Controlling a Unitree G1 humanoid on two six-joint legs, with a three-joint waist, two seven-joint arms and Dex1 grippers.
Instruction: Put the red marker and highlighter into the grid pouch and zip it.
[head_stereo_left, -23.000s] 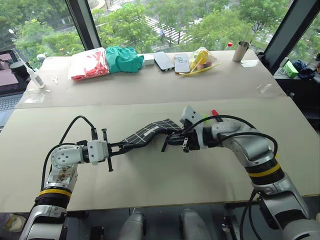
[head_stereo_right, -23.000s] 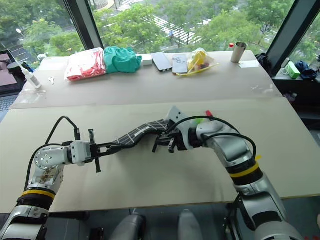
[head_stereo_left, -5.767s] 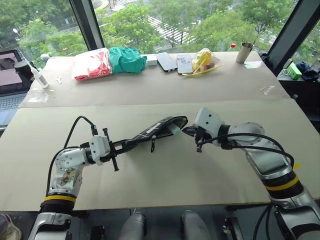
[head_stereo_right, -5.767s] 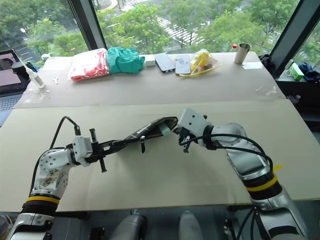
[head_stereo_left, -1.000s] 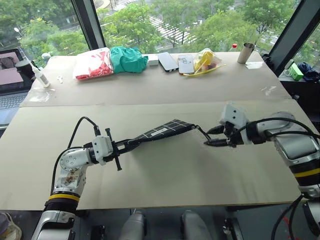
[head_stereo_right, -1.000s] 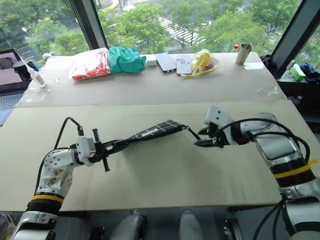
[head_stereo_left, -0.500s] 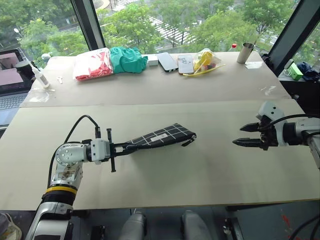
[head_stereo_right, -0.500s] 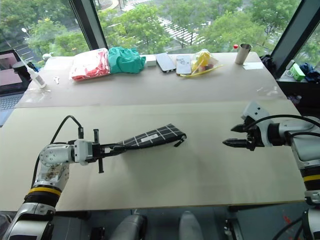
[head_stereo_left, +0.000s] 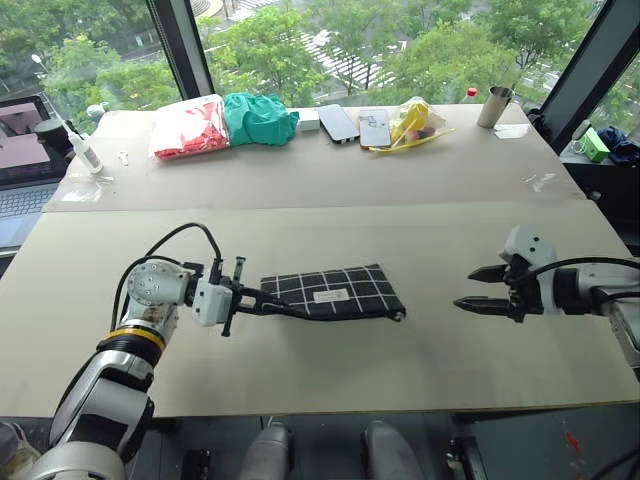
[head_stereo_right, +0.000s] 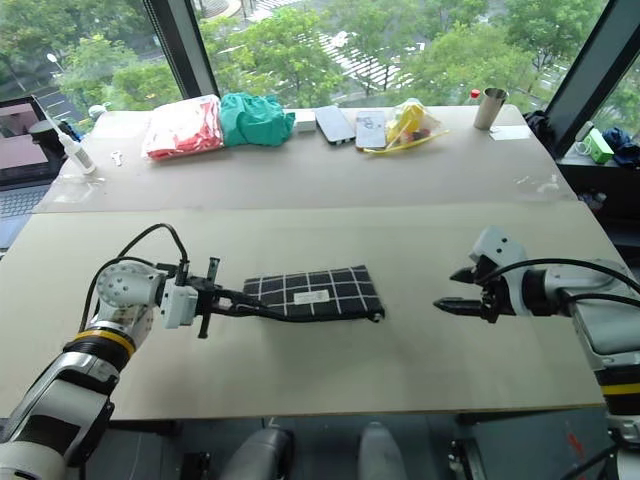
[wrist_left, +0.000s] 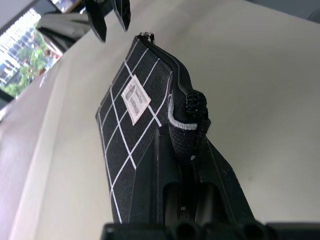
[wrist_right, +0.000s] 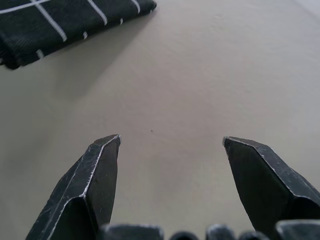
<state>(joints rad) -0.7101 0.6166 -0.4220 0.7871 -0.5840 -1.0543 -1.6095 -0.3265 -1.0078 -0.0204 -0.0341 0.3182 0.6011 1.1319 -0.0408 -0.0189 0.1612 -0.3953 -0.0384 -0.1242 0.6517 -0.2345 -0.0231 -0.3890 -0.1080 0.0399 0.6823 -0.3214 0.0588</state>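
Black grid pouch (head_stereo_left: 334, 292) with thin white lines and white label, on beige table (head_stereo_left: 430, 250).

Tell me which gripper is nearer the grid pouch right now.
Left. The left gripper has its fingers shut on the end of the grid pouch. The right gripper stands open, well off to the pouch's other side, not touching it.
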